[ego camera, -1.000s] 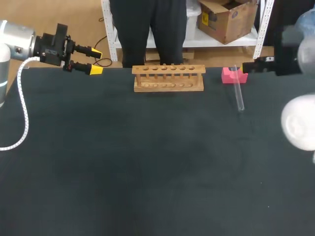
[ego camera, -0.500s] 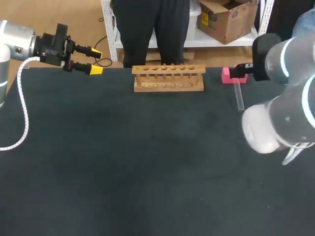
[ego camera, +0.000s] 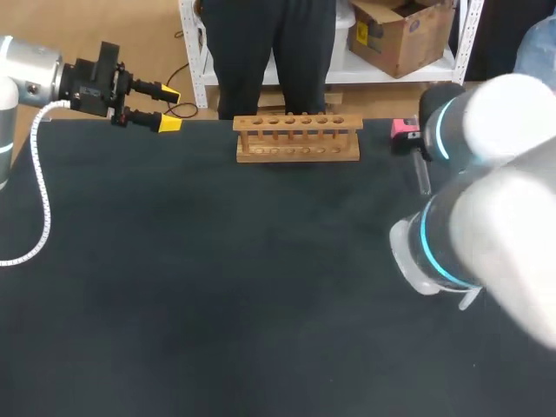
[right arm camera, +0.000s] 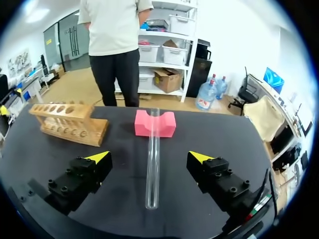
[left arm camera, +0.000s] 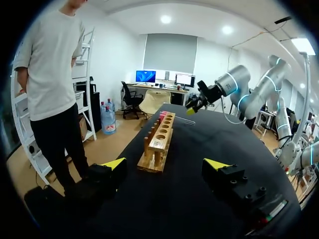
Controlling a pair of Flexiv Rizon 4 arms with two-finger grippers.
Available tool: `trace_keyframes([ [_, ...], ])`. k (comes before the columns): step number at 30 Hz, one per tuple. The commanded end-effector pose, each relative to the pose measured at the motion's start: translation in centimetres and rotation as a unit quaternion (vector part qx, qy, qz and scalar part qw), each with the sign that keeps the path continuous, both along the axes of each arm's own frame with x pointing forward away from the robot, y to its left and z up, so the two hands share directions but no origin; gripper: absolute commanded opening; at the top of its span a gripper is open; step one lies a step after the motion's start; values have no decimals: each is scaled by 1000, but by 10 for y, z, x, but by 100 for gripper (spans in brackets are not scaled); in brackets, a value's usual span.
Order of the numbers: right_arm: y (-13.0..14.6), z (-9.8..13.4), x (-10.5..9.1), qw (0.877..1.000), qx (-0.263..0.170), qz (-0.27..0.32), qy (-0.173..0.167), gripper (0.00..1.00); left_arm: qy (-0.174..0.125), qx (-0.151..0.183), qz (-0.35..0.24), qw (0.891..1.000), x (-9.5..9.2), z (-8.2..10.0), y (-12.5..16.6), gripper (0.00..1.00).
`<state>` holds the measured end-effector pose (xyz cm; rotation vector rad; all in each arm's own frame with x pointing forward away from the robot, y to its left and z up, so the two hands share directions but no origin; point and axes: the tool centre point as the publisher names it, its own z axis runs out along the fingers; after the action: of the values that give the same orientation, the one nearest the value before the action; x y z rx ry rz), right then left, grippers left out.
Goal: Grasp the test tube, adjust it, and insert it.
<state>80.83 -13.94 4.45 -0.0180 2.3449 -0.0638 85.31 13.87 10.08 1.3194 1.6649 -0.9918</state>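
Right pincer (right arm camera: 149,157) spread apart astride the tube (right arm camera: 152,169), far end propped on pink block (right arm camera: 167,124); left pincer (ego camera: 168,107) apart near bench's back-left corner.

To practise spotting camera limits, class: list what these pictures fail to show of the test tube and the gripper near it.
Head view: the right arm hides the right gripper and part of the test tube.
Head view: that arm partly covers the pink block.
Left wrist view: test tube too distant.
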Motion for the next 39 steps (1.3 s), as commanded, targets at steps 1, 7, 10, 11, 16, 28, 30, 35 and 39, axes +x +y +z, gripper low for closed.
trace_keyframes([
  [1, 3, -10, 9, 995, -79, -68, -6, 100, -2, 0, 3, 1000, -3, 0, -1, 100],
  [7, 4, -18, 12, 998, -50, -32, 0, 100, -2, 0, 3, 1000, -3, 0, -1, 100],
  [10, 3, -22, 13, 999, -45, -22, 6, 100, -2, 0, 3, 1000, -3, 0, -1, 100],
  [11, 3, -24, 13, 999, -41, -18, 7, 100, -2, 0, 3, 1000, -3, 0, -1, 100],
  [16, 6, -29, 14, 1000, -8, 24, 12, 100, -2, 0, 3, 1000, -3, 0, -1, 100],
  [28, -1, -35, 20, 998, 35, 51, 22, 100, -2, 0, 3, 1000, -3, 0, -1, 100],
  [30, -2, -36, 21, 998, 38, 55, 23, 100, -2, 0, 3, 1000, -3, 0, -1, 100],
  [35, -1, -40, 23, 996, 48, 66, 29, 100, -2, 0, 3, 1000, -3, 0, -1, 100],
  [39, -2, -44, 25, 995, 57, 72, 32, 100, -2, 0, 3, 1000, -3, 0, -1, 100],
])
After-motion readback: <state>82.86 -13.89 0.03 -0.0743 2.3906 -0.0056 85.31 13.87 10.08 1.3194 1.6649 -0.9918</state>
